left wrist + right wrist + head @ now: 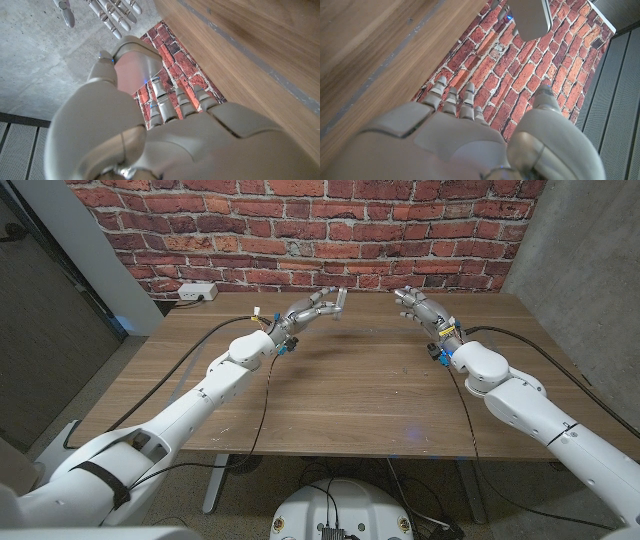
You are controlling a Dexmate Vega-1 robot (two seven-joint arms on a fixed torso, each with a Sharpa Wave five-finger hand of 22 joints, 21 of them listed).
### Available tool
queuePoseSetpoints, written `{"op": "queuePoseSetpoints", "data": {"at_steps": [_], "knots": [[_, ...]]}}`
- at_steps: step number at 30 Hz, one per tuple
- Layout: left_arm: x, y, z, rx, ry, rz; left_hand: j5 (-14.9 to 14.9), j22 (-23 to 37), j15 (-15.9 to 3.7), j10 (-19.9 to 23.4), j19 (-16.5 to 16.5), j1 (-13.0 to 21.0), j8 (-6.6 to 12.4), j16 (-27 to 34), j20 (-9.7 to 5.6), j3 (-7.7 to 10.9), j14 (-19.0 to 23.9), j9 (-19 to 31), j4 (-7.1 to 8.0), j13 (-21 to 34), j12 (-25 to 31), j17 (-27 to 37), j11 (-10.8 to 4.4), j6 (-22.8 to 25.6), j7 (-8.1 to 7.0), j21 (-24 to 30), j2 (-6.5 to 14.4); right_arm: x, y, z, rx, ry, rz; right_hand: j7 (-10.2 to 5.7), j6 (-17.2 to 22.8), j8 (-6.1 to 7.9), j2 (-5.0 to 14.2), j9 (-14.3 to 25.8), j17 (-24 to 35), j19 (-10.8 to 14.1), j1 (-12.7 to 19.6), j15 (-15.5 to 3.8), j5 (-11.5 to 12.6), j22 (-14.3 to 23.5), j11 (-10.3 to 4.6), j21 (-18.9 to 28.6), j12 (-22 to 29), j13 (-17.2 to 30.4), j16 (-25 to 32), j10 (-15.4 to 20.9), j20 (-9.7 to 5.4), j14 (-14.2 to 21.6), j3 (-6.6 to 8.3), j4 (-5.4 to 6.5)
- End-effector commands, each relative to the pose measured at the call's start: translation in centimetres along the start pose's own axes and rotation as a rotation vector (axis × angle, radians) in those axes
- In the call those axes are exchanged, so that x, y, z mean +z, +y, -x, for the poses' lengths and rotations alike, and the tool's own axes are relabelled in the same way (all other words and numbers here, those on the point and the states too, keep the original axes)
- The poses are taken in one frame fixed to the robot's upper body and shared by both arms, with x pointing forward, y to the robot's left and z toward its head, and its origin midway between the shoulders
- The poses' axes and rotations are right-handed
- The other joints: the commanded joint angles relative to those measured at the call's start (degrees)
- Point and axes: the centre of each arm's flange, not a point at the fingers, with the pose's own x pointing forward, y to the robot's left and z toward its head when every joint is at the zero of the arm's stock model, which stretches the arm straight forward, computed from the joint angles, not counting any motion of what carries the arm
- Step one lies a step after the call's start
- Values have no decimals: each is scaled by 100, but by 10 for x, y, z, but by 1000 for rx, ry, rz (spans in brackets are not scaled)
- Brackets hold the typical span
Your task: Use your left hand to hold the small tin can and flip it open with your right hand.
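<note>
Both arms reach forward over the desk (340,395), wrists raised, hands facing each other and well apart. Left hand (312,310): pinches a small tin can (339,302) between thumb and fingers, held in the air. Right hand (420,307): fingers loosely curled, holding nothing.

Right hand up off the table, tin hanging in front of it

The right hand (470,145) shows from behind, pale grey shell, fingers (452,97) side by side reaching toward the red brick wall (520,75), thumb (545,100) standing off from them, and nothing in the grasp. Alongside runs the wooden table (375,45), its edge slanting across with a darker strip along it. Beyond the fingertips, well apart from them, the small tin can (530,17) shows as a flat silver slab with a rounded corner, a blue glint beside it where something holds it. Grey ribbed paneling (620,100) sits next to the brick.
</note>
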Motion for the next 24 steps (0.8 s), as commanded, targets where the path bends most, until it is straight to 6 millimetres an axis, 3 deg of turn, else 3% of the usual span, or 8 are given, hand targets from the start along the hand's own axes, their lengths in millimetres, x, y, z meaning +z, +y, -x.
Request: {"op": "queuePoseSetpoints", "data": {"at_steps": [1, 5, 9, 17, 21, 23, 24], "knots": [[-1, 0, 3, -11, -18, -9, 18, 20, -739, 395, -17, 59, 42, 23, -6, 40, 19, 9, 38, 16, 17, 12, -386, 72, -29, -2, 27, 20, 16, 10, -3, 36, 42, -9, -61, 36, -67, 28, 2, 190, 195, -32, 67, 0, -18, 35, -13, 13, 15, 71, -14, 86, 11, -11], [-1, -2, 6, -10, -20, -3, 18, 21, -749, 423, -5, 65, 54, 29, -17, 47, 33, 9, 47, 21, 17, 14, -386, 113, -10, 3, 42, 21, 18, 13, 13, 41, 49, -16, -134, 20, -94, 29, 1, 303, 316, -39, 89, -2, -14, 45, -37, 9, 2, 34, 1, 86, 24, -10], [0, -9, 10, -9, -27, 2, 16, 21, -749, 441, -12, 60, 54, 29, -19, 43, 32, 9, 53, 24, 16, 14, -386, 121, -19, 0, 38, 21, 20, 16, 20, 40, 64, -11, -181, 25, -179, 30, 3, 400, 575, -322, 117, -5, -6, -5, -83, -3, 68, -20, 50, 382, 33, 13], [0, -19, 14, -11, -12, 8, 12, 20, -756, 466, -17, 53, 52, 31, -32, 38, 36, 8, 63, 30, 10, 15, -386, 130, -25, -1, 32, 21, 20, 19, 19, 31, 74, -1, -228, 18, -241, 33, 12, 248, 686, -124, 119, 1, 35, -126, -163, -11, -98, -144, 63, -18, -9, 89], [0, -20, 13, -14, -23, 16, 12, 20, -750, 473, -19, 51, 50, 29, -33, 34, 32, 8, 66, 31, 7, 15, -386, 132, -20, -1, 28, 22, 20, 20, 35, 18, 79, -11, -243, 16, -245, 34, 18, 120, 702, -240, 118, 4, 36, -172, -204, -13, -86, -225, 66, -68, -26, 118], [1, -21, 13, -15, -30, 19, 11, 20, -752, 479, -19, 48, 49, 30, -34, 32, 35, 8, 69, 33, 4, 14, -386, 134, -18, -1, 24, 22, 20, 19, 38, 14, 82, -19, -276, 7, -253, 35, 25, 49, 709, -486, 114, 8, 32, -180, -220, -14, -61, -241, 65, -70, -50, 145], [1, -21, 12, -18, -32, 20, 11, 20, -749, 482, -19, 46, 46, 29, -31, 31, 30, 8, 73, 34, 0, 15, -386, 131, -22, -1, 26, 22, 20, 18, 39, 14, 78, -27, -295, 0, -255, 35, 25, 44, 708, -497, 114, 8, 33, -179, -221, -14, -59, -240, 65, -69, -54, 148]]}}
